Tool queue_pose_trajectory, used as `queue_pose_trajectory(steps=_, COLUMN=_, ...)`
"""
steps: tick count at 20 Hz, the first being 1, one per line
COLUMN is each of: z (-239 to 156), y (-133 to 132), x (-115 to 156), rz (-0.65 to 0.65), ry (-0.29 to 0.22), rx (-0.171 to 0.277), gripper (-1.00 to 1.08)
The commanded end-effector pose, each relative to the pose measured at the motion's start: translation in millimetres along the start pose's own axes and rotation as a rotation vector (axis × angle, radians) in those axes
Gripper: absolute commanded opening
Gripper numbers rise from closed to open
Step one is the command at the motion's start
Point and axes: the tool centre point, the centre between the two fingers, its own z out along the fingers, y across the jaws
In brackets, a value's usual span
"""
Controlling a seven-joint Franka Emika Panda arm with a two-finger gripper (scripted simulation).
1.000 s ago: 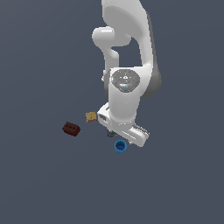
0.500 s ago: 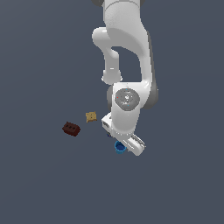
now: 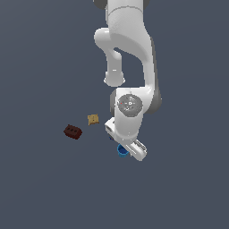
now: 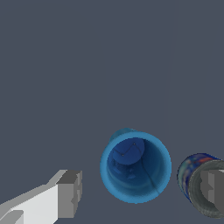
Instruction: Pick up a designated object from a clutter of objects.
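Note:
The blue cup (image 4: 135, 166) stands upright with its mouth open toward the wrist camera, between the two fingers of my open gripper (image 4: 142, 190). One finger (image 4: 68, 194) is apart from the cup on one side. The other finger (image 4: 214, 188) sits in front of a dark grey round piece (image 4: 192, 173) on the opposite side. In the exterior view the blue cup (image 3: 122, 151) peeks out from under the white hand (image 3: 134, 147), which covers the fingers. The red cup is hidden.
A tan square block (image 3: 93, 119) and a dark reddish-brown brick (image 3: 72, 132) lie on the grey floor toward the exterior view's left of the arm. The dark grey piece sits close beside the cup.
The arm has bent lower and the hand has come down over the blue cup. The cup, block and brick have not moved.

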Motion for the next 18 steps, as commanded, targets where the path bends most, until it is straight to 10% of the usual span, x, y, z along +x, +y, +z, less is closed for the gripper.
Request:
queue_pose_trajectory(steps=1, z=4.8, y=0.4, x=0.0, rz=0.001, ry=0.0, rx=0.0, gripper=1.0)
queue_pose_trajectory(steps=14, z=49.5, y=0.0, x=0.0, rz=0.004, ry=0.0, rx=0.0, gripper=1.0)
queue_pose_trajectory(steps=15, z=49.5, y=0.0, x=0.0, rz=0.004, ry=0.0, rx=0.0, gripper=-1.0)
queue_pose_trajectory(steps=18, z=49.5, y=0.0, x=0.0, rz=0.004, ry=0.0, rx=0.0, gripper=-1.0)
